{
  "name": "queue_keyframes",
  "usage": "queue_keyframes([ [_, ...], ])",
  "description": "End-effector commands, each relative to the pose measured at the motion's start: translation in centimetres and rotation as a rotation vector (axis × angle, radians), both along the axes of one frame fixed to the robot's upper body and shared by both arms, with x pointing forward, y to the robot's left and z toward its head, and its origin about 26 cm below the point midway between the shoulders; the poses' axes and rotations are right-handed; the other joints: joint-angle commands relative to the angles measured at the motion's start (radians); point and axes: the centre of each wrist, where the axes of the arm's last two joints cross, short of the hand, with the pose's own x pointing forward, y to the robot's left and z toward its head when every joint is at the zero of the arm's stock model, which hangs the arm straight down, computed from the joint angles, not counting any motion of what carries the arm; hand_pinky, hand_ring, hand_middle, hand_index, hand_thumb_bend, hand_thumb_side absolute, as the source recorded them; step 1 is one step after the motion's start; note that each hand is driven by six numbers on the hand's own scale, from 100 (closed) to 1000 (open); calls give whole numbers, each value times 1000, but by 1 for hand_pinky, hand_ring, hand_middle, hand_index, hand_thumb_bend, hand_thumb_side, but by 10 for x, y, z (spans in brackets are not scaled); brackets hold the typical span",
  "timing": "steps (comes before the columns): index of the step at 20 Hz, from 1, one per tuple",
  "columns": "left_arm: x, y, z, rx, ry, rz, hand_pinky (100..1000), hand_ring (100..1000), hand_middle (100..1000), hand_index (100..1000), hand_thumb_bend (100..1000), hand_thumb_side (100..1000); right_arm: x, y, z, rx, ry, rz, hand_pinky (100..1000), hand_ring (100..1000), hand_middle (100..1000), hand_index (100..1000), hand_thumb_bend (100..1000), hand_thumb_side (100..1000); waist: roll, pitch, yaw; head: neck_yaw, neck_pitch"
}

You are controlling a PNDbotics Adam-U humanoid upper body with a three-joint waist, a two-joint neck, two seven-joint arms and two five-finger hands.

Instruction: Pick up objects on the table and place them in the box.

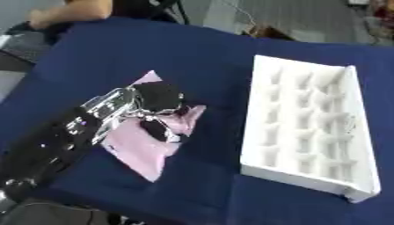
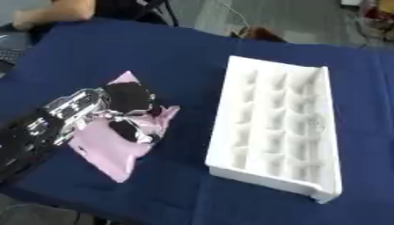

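Left hand (image 1: 158, 103) down on the pink bag (image 1: 142, 151), fingers curled and pinching its upper edge, bag lying flat on the blue table (image 1: 192, 57) under the hand, white compartmented box (image 1: 308, 127) well apart to the right, its cells showing nothing inside.

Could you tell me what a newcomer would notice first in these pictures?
Most striking is the white box on the right of the blue table, a tray of many small compartments, all apparently empty. Next comes the left hand, reaching in from the lower left, resting on a pink bag that lies flat left of centre. Whether its fingers have closed on the bag cannot be made out.
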Motion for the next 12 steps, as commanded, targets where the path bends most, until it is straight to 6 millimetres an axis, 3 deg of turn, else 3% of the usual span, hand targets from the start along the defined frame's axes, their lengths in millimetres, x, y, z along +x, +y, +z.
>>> queue_keyframes([
  [1, -18, 9, -58, 15, 171, 48, 547, 390, 432, 563, 150, 245, 0, -1, 5, -8, -20, 2, 588, 660, 769, 917, 100, 780, -14, 11, 0, 12, -7],
  [2, -17, 8, -60, -20, 145, 48, 394, 287, 357, 490, 100, 246, 0, -1, 5, -7, -20, 1, 588, 660, 769, 917, 100, 780, -15, 11, 0, 13, -7],
  [4, -18, 7, -66, -84, 101, 53, 278, 214, 289, 421, 100, 245, 0, -1, 5, -5, -19, 1, 588, 660, 769, 917, 100, 781, -16, 12, 0, 14, -7],
  [6, -19, 6, -73, -130, 69, 49, 100, 112, 201, 334, 100, 256, 0, -1, 4, -5, -19, 0, 588, 660, 769, 918, 100, 779, -17, 12, 0, 14, -5],
  [8, -20, 5, -80, -167, 33, 39, 100, 100, 100, 209, 100, 268, 0, -1, 4, -4, -19, -2, 588, 660, 769, 918, 100, 778, -18, 12, 0, 14, -5],
  [12, -23, 5, -93, -222, 12, 27, 100, 100, 100, 153, 100, 268, 0, -1, 4, -3, -18, -3, 587, 659, 769, 918, 100, 780, -19, 12, 0, 14, -4],
])
